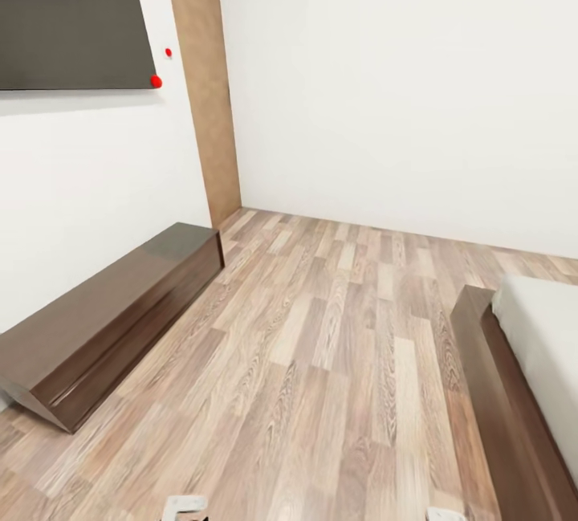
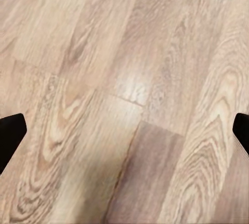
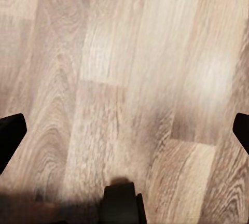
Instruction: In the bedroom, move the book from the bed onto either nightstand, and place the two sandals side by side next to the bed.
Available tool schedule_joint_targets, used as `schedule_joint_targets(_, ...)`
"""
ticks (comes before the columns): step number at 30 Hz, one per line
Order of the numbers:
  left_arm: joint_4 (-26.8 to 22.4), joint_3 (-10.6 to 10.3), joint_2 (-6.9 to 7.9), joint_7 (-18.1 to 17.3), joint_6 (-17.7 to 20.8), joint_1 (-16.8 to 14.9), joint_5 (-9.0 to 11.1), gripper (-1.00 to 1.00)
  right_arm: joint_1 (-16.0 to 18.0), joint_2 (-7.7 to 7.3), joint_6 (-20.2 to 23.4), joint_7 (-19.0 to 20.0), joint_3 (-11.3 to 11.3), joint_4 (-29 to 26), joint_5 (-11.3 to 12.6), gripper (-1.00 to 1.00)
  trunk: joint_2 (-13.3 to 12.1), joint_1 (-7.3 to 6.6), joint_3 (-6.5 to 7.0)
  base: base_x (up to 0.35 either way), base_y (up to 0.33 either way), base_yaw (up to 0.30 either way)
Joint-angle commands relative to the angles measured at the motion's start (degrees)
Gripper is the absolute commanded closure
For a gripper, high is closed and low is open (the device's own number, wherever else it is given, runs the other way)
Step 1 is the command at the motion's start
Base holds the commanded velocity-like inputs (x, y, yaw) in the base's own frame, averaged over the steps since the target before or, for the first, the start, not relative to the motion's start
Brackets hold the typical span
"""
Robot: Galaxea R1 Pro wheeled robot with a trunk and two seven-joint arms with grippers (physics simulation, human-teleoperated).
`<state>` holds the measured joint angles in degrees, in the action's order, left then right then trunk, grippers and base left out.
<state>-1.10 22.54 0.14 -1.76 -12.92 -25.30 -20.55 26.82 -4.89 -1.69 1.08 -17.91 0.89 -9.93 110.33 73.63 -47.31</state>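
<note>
I see the bedroom's wood plank floor [image 1: 337,360] spreading out from the bed [image 1: 514,392], whose dark frame and off-white mattress sit at the right of my head view, with white walls behind. Across the floor from the bed, a long low dark brown cabinet [image 1: 104,320] stands against the wall under a dark panel [image 1: 68,15]. My left gripper [image 2: 124,130] and right gripper [image 3: 124,130] both hang spread wide over bare planks, holding nothing.

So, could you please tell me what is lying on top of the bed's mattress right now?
Nothing lies on the corner of the off-white mattress that is in view above the dark bed frame. The rest of the bed runs past the picture's edge, so what lies there cannot be seen.
</note>
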Motion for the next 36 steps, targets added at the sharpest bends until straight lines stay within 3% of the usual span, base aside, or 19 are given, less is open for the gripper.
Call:
schedule_joint_targets(1, 0.0, 0.5, 0.02, -0.2, -0.2, 0.0, -0.4, -1.00, 0.1, -0.05, -0.2, 0.2, -0.5, 0.3, -0.5, -1.00, 0.0, 0.03, -0.05, 0.334, 0.065, 0.000)
schedule_joint_targets(12, 0.0, 0.5, 0.08, -0.2, -0.4, 0.1, -0.4, -1.00, 0.0, -0.04, -0.2, 0.3, -0.5, 0.9, -0.4, -1.00, 0.0, 0.03, -0.05, 0.289, 0.069, -0.072)
schedule_joint_targets(36, 0.0, 0.4, -0.06, -0.2, -0.4, 0.1, -0.4, -1.00, 0.0, -0.04, -0.2, 0.2, -0.6, 0.9, -0.4, -1.00, 0.0, 0.03, -0.05, 0.010, 0.003, -0.294)
